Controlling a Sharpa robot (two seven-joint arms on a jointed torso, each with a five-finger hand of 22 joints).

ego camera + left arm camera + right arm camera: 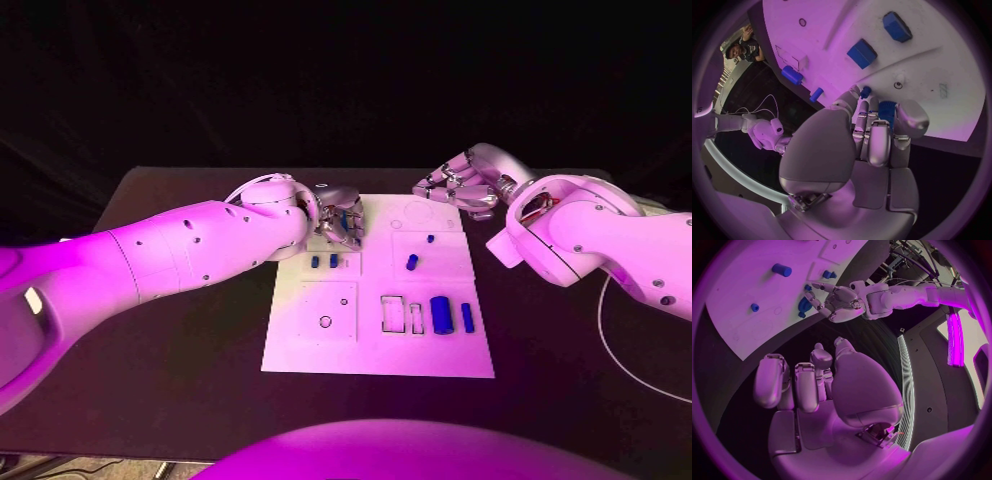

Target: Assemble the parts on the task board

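Note:
The white task board (378, 345) lies in the middle of the black table. My left hand (340, 216) hovers over its far left part, and its fingers (872, 131) and thumb pinch a blue part (887, 107) above the board. Two blue blocks (315, 261) (333, 260) lie just nearer than that hand. Towards the middle sit a blue cylinder (413, 262) and a small blue peg (430, 239). Two longer blue parts (441, 315) (467, 317) lie near the right edge. My right hand (462, 185) hangs past the board's far right corner, holding nothing, its fingers (803, 385) loosely bent.
Outlined recesses (392, 313) and a small round hole (325, 321) mark the near half of the board. Bare black table (173, 370) surrounds the board. A thin white cable (606, 340) hangs by my right arm.

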